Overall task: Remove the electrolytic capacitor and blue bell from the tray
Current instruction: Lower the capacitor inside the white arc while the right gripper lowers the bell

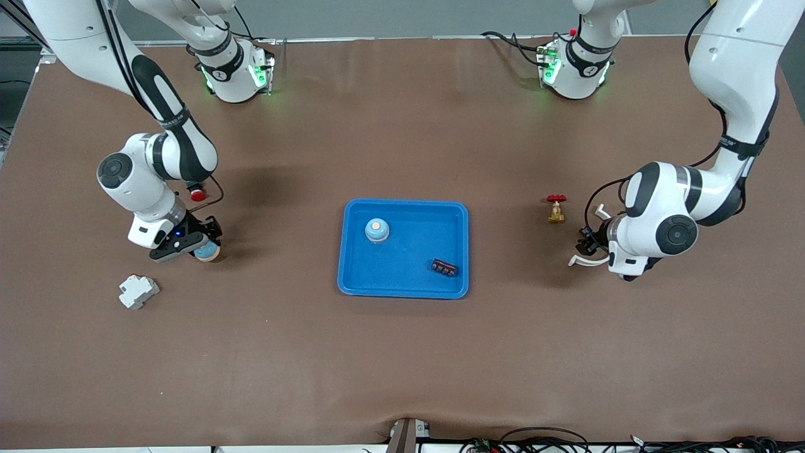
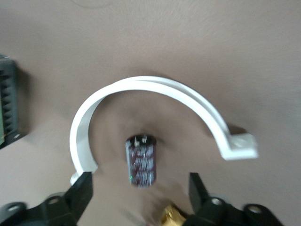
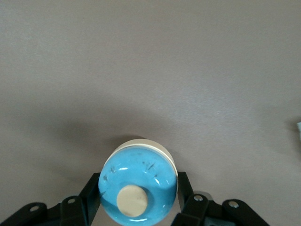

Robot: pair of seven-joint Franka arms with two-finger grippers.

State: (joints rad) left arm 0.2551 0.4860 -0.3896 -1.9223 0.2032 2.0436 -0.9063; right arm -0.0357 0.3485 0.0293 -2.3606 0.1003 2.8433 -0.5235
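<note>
Both Franka arms: glossy white shells w/ black joint bands, round grey end caps. Bases w/ green LEDs, black cables along links. Left gripper point(image 2: 141, 188) & right gripper point(image 3: 138, 200): black fingers, silver screws in mounts.

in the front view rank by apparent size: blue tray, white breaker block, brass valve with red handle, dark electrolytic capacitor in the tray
1. Blue plastic tray
2. White breaker block
3. and 4. Brass valve with red handle and dark electrolytic capacitor: look alike, not ranked.
</note>
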